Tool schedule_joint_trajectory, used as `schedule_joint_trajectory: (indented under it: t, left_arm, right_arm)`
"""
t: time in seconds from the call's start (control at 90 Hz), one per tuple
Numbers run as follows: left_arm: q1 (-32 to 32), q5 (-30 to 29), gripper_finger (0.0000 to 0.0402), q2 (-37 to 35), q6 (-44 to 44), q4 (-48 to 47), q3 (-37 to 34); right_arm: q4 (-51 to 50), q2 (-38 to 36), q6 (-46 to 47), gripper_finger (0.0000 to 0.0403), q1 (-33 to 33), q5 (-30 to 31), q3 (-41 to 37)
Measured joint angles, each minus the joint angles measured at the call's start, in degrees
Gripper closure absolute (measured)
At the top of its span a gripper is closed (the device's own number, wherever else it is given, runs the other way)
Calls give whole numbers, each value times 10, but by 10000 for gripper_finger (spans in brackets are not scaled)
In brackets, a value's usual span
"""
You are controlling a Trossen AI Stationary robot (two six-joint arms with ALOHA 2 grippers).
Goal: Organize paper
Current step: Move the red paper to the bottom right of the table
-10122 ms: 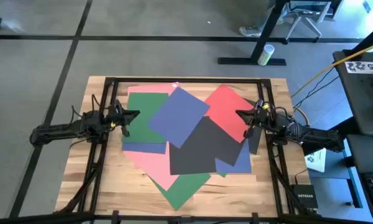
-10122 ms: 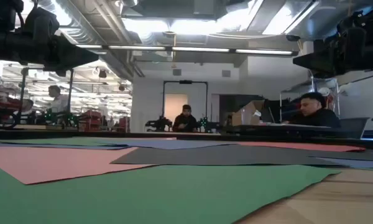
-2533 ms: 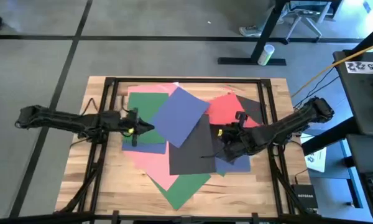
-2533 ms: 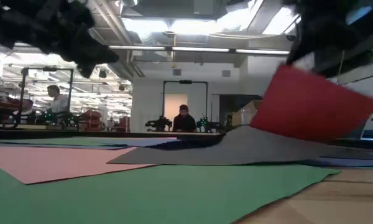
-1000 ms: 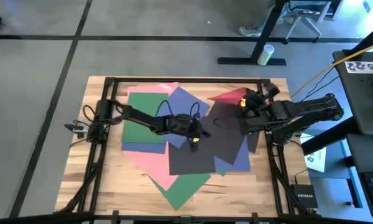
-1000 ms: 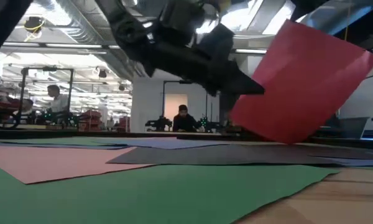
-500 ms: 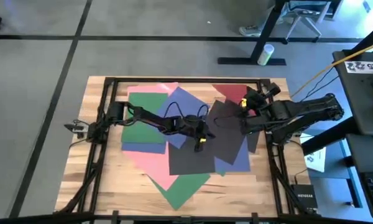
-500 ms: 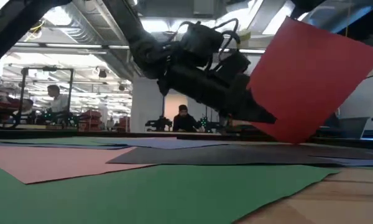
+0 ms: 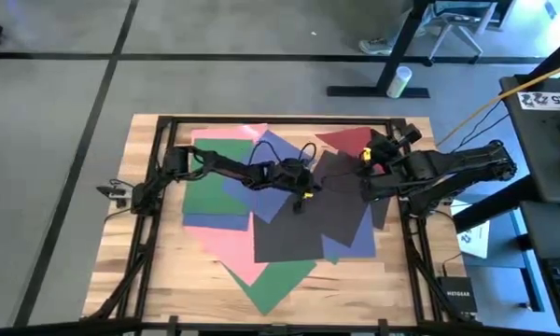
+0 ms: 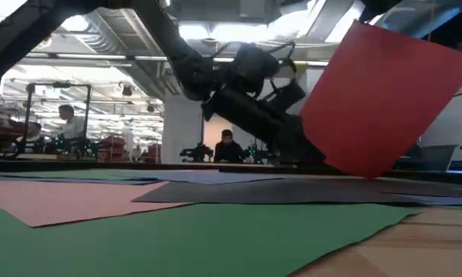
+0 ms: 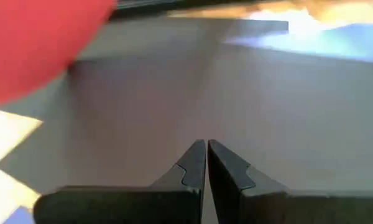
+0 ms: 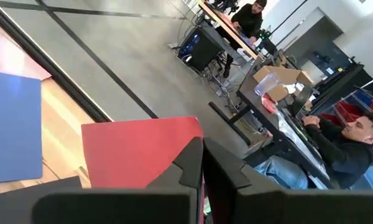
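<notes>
Red paper sheet (image 10: 385, 100) lifted, pinched in right gripper (image 9: 366, 157).

Sheets of paper (image 9: 289, 229) spread overlapping across the middle of the table (image 9: 121, 271), from its upper edge down to lower centre of the high view. Left gripper (image 9: 301, 199) at frame centre, low over the pile, fingers together. Right gripper (image 9: 365, 155) up and to the right of it, near the table's upper right, pinching one raised sheet (image 10: 385, 100) tilted above the rest. Seated people (image 12: 354, 149) in the room beyond.
</notes>
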Motion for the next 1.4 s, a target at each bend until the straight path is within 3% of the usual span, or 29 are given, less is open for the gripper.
schedule_joint_trajectory:
  t: [0.233, 0.644, 0.889, 1.033, 1.256, 1.333, 1.4]
  left_arm:
    - [-20, 3, 401, 38, 2, -74, 48]
    - [-27, -42, 401, -42, -21, -318, 45]
    - [-27, -85, 401, -95, -2, -427, 40]
    - [-27, -97, 401, -119, 1, -441, 41]
    - [-25, -99, 402, -120, 2, -442, 42]
    - [-25, -99, 402, -120, 4, -441, 42]
    - [-25, -99, 402, -120, 8, -435, 42]
  right_arm:
    - [-4, 0, -1, 403, 0, 3, 0]
    - [-4, 0, -3, 403, 0, -9, 0]
    - [-2, 0, -15, 403, 1, -58, 0]
    - [1, 0, -31, 403, 1, -159, 0]
    - [50, 0, -73, 403, 13, -451, 0]
    - [73, 2, -76, 403, 26, -501, 0]
    - [82, 6, -76, 401, 29, -508, -5]
